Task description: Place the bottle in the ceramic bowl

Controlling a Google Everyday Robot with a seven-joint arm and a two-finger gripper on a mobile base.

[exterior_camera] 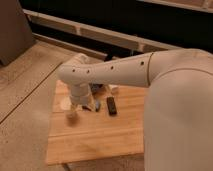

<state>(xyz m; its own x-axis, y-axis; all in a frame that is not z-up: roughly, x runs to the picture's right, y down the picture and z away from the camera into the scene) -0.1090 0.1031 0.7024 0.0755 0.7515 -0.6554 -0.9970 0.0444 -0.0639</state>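
Gripper point(74, 109) is pictured lowered over the left end of the wooden table point(100, 137) | fingers are spread wide, and no grip can be made out | bottle point(72, 116) is taken to be the small pale shape just under the gripper; whether they touch cannot be told | pale cup point(64, 103) is seen just beside

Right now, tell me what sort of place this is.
Likely a room: a speckled floor bears a small wooden table, with a pale rail behind. The gripper hangs over the table's left end.
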